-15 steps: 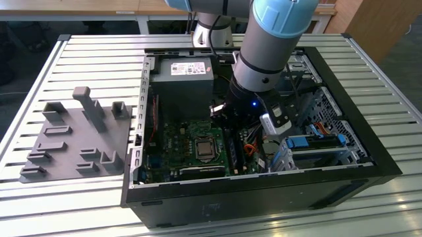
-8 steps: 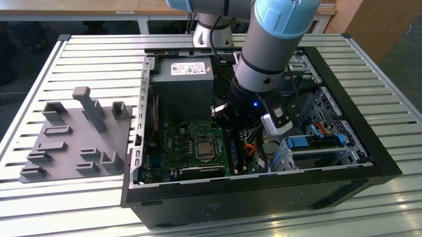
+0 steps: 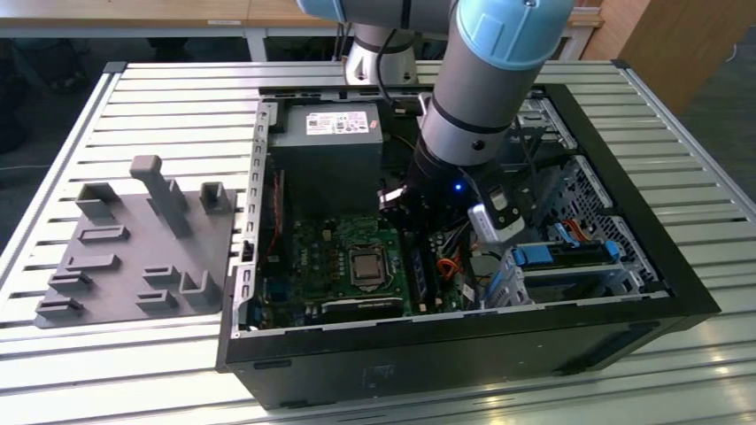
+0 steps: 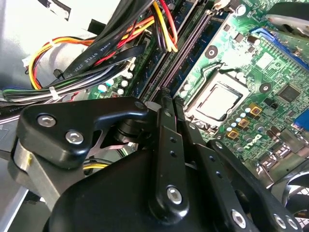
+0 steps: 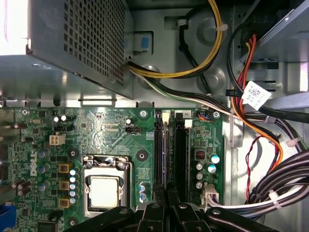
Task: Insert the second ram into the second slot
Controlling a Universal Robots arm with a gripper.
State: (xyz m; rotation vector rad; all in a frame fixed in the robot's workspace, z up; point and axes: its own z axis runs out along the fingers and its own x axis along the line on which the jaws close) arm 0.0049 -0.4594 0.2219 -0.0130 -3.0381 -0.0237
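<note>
The tool (image 5: pixel 167 189) stands inside the computer case (image 3: pixel 661 292) with its fingers (image 4: pixel 163 121) drawn together and its tips over one end of the memory slots (image 5: pixel 170 145), which run just beside the processor socket (image 5: pixel 105 186); no blue board shows between the fingers. In the exterior view a bluish strip, which I take for the second ram (image 3: pixel 417 270), lies along those slots, its long axis in line with them, reaching away from the tool's tips alongside the socket; whether it is fully seated I cannot tell.
</note>
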